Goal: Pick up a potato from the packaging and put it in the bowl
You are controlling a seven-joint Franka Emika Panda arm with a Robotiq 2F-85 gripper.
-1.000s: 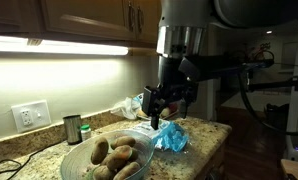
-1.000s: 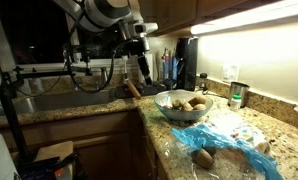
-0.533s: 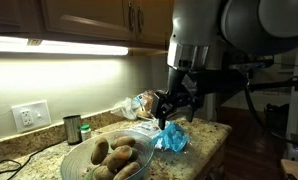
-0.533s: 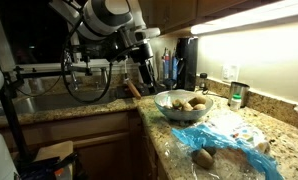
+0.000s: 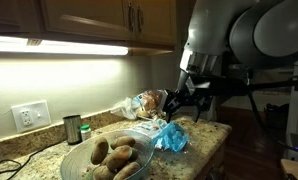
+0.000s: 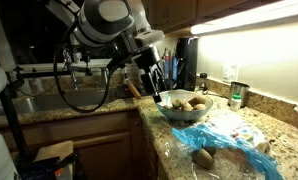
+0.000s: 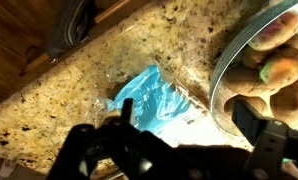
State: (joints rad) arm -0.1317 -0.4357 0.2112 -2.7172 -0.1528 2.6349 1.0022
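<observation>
Gripper spread wide above blue packaging, beside potato-filled bowl.

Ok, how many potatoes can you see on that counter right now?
7 at least: six potatoes piled in the glass bowl, one loose potato on the counter by the blue packaging. More may be hidden in the pile or under the film.

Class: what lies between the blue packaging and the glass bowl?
In the wrist view, white and clear plastic packaging separates the blue packaging from the glass bowl.
</observation>
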